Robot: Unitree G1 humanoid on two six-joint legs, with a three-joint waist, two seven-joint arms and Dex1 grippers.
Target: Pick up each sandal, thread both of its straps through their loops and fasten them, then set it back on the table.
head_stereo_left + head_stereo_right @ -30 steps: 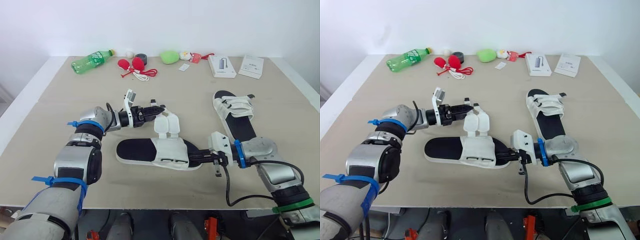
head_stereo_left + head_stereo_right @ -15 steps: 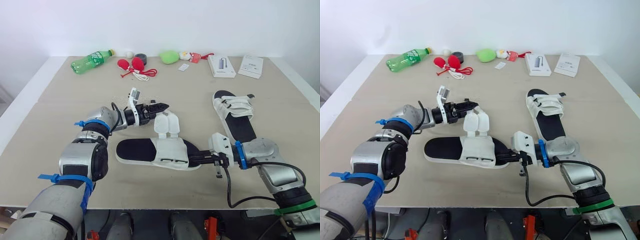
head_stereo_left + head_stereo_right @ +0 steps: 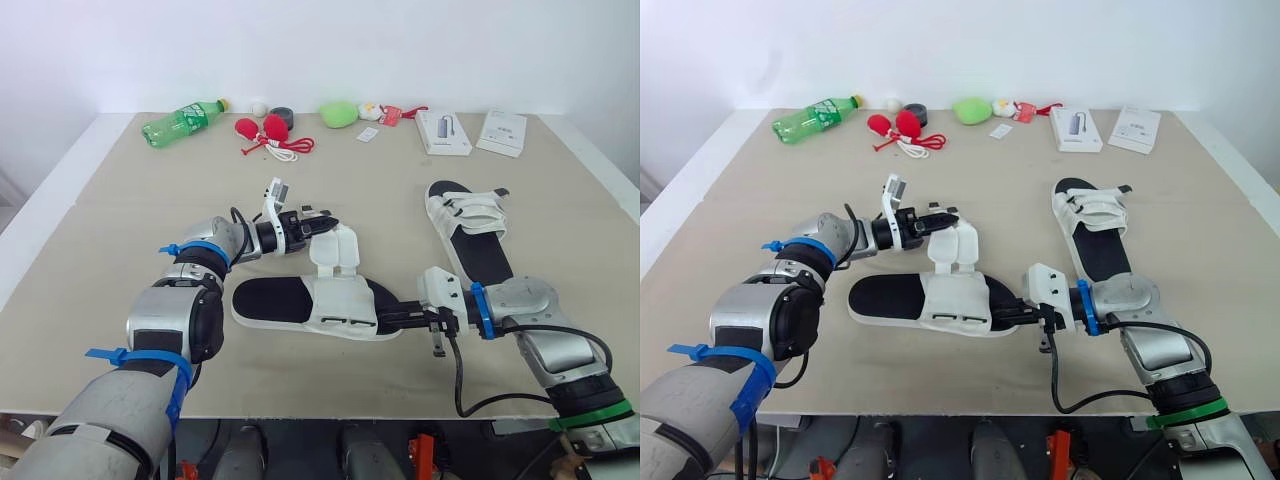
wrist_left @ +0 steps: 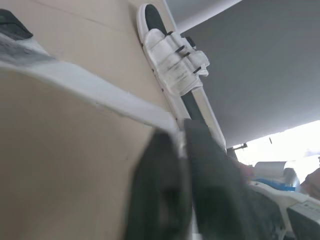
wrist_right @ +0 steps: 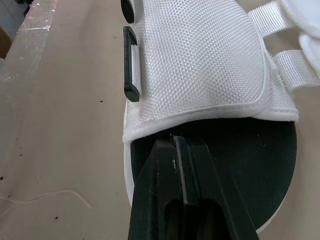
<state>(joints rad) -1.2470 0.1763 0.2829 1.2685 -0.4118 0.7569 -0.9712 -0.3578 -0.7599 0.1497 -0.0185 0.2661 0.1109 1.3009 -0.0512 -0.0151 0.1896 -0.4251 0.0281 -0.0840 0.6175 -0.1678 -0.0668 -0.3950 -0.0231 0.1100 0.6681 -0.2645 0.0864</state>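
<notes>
The near sandal (image 3: 320,300) lies flat mid-table, black sole up, its white upper (image 5: 200,65) showing black loops (image 5: 131,75). Its two white straps (image 3: 335,250) are undone and flipped toward the far side. My left gripper (image 3: 322,224) is at the far tip of those straps, and a thin white strap edge sits between its closed fingers (image 4: 157,190). My right gripper (image 3: 395,318) is shut, its tips resting on the black sole (image 5: 250,145) just behind the upper. The second sandal (image 3: 470,230) lies to the right with its straps across it.
Along the far edge sit a green bottle (image 3: 183,121), red toys with a cord (image 3: 265,130), a tape roll (image 3: 283,115), a green lump (image 3: 340,113) and two flat boxes (image 3: 444,131) (image 3: 502,132). The table's front edge (image 3: 300,405) runs close below the near sandal.
My left gripper has slid right to the strap ends and gone from open to shut on one. The right arm and both sandals have stayed put.
</notes>
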